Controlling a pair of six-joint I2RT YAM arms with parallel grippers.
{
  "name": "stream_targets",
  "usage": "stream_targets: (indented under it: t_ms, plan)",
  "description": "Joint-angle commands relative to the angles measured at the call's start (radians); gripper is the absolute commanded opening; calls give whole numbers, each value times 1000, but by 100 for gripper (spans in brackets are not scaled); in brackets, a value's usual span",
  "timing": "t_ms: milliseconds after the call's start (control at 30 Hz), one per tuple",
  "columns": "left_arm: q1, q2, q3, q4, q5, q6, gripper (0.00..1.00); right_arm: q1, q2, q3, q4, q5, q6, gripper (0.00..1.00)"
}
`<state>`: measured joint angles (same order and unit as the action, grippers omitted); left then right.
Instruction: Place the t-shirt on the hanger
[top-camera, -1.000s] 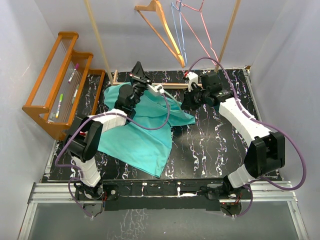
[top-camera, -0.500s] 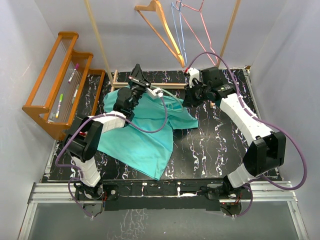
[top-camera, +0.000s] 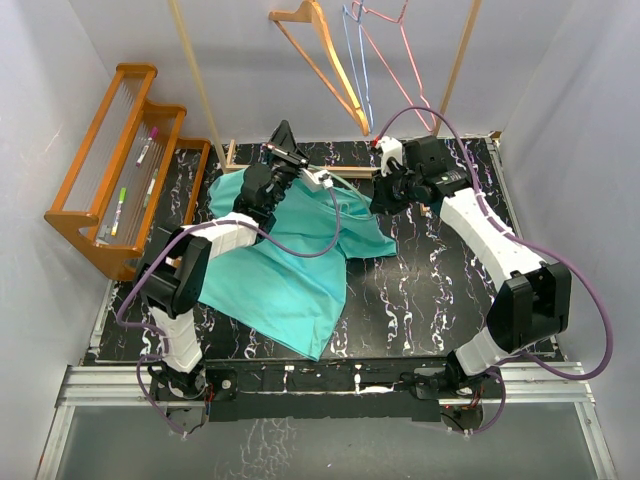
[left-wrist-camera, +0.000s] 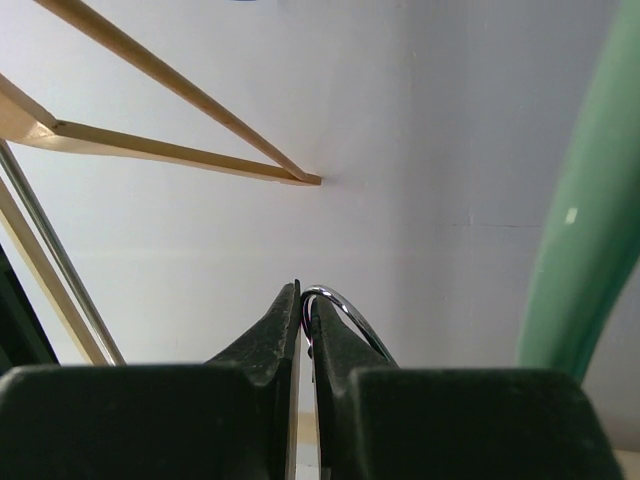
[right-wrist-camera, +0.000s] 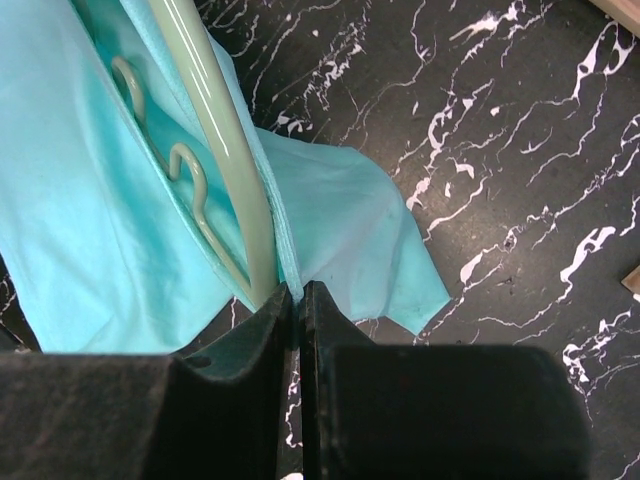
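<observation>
Top external: orange hanger and wire hangers hang beyond t-shirt.

Left wrist view: the hanger bar is blurred and cut off at the right edge. The metal loop has its lower end hidden behind the left gripper. Right wrist view: the hanger exits the top edge; the t-shirt is cut off at the left edge.

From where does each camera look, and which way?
Top external: above and behind, looking down; left arm, right arm, t-shirt, table.
Left wrist: on left arm, facing the wall; left gripper shut, hanger.
Right wrist: on right arm, facing down; right gripper shut, t-shirt, hanger.
Both wrist views share the hanger.
</observation>
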<state>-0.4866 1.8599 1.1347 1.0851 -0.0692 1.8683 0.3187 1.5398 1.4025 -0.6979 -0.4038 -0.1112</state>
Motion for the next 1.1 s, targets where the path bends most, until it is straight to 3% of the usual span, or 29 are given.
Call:
stream_targets:
  t_ms: [0, 433, 800, 1067]
  plan:
    - [11, -5, 74, 49, -97, 34, 0, 9, -36, -14, -45, -14, 9, 8]
    - [10, 6, -5, 105, -49, 112, 0, 9, -69, 83, -150, 18, 7, 8]
    - [-13, -37, -88, 114, -12, 147, 0, 14, 33, 285, -221, 14, 30, 8]
    - [-61, -70, -103, 36, -39, 168, 0, 82, 96, 285, -213, 122, 73, 8]
